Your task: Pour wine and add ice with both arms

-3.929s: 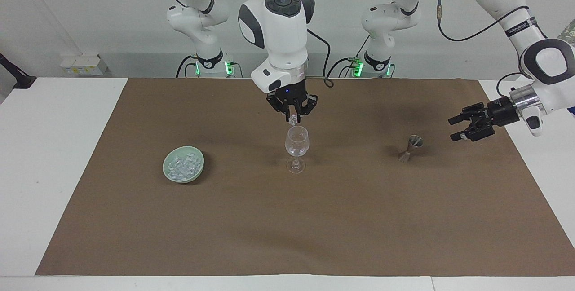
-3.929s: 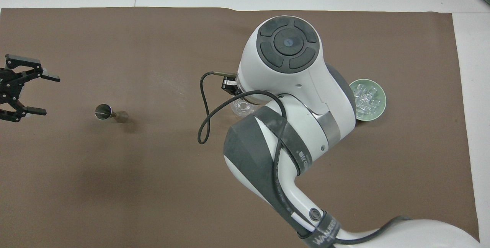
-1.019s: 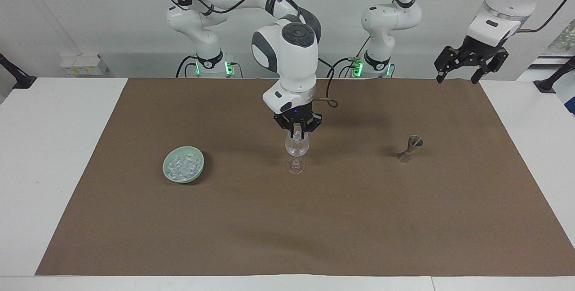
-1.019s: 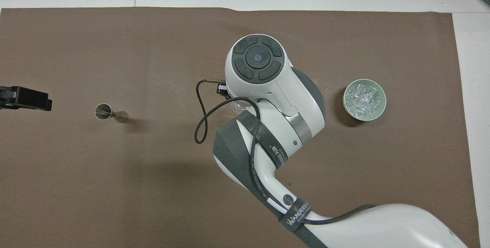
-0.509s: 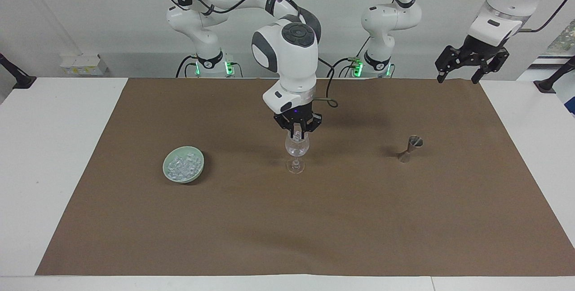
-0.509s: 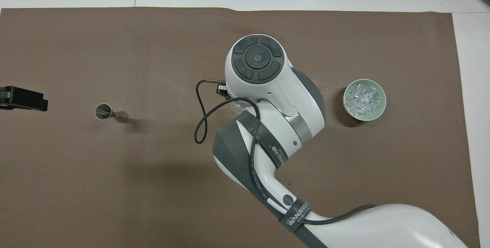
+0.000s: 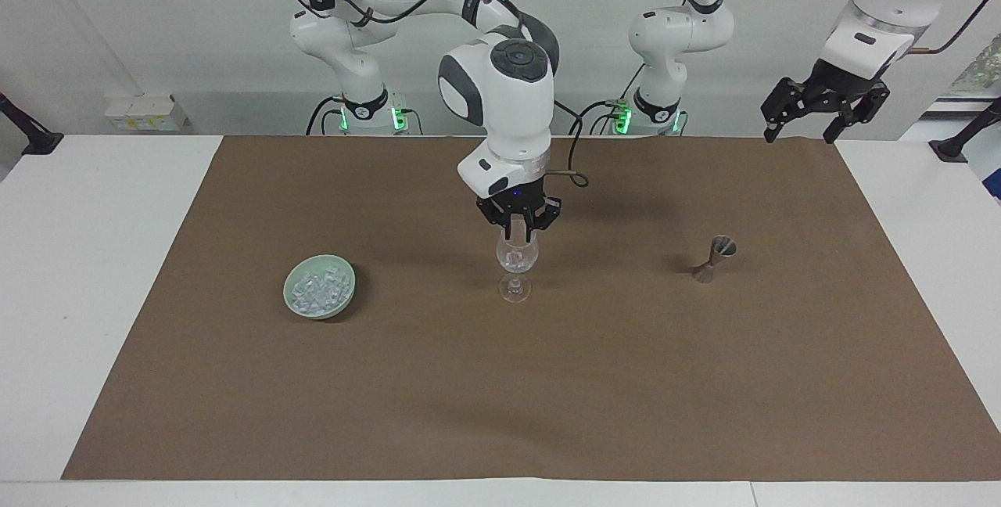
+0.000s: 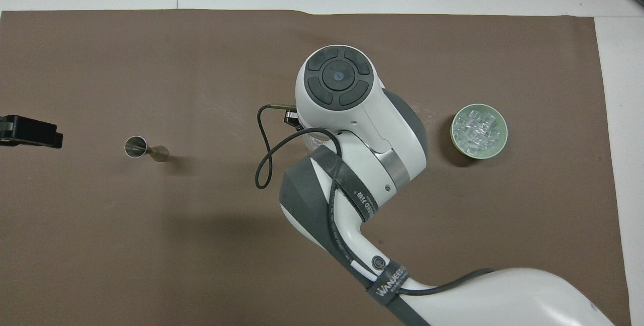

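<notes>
Right gripper [image 7: 518,234] is seen low over the stemmed glass [image 7: 517,263], its fingertips at the rim and parted only a little; a pale chunk sits down in the bowl of the glass, and nothing can be made out between the fingers. Left gripper [image 7: 821,114] is held high over the mat's side edge at the left arm's end of the table, jaws spread wide and empty, waiting.

The ice [image 7: 319,289] is heaped in a small green bowl [image 7: 293,305] toward the right arm's end of the table, well apart from the glass. Each chunk is judged light, hard and slick, likely to squirt out of a pinch unless it is taken across two flat faces, one piece at a time from the top of the heap.

The glass is judged thin, fragile and top-heavy on its narrow stem, so a knock at the rim could tip it. A metal jigger [image 7: 713,258] stands toward the left arm's end, clear of the path between bowl and glass. From overhead the glass is almost wholly covered by the right arm.
</notes>
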Controlling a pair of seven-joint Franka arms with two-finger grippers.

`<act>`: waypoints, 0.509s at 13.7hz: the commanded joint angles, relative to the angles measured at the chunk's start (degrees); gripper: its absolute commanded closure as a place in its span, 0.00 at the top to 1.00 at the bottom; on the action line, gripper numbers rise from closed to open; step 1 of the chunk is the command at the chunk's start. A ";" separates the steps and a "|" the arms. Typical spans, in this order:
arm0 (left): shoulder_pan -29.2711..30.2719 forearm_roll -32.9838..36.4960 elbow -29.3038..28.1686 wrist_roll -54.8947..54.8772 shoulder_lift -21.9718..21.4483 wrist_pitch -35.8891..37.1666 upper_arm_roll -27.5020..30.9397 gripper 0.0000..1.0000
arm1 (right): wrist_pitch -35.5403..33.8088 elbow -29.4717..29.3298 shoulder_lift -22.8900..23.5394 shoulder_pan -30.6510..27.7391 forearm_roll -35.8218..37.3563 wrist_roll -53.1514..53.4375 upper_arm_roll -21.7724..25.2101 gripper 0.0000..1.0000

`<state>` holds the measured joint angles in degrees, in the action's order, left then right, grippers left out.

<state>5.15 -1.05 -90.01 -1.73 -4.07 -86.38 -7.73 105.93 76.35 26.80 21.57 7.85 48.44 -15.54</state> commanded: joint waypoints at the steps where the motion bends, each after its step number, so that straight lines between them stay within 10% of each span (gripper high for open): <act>1: 0.65 -0.80 -0.70 -0.82 -1.20 0.95 -0.27 1.00 | 0.15 0.65 -0.70 -0.13 0.32 2.27 -0.37 0.36; 7: 0.82 -0.80 -0.70 -0.65 -1.20 1.04 -0.09 1.00 | -0.90 0.47 -2.01 -0.21 0.23 2.27 -0.37 0.36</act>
<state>5.35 -1.11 -90.01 -1.73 -4.10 -86.01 -7.74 105.75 76.29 26.34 21.57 7.85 48.65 -15.53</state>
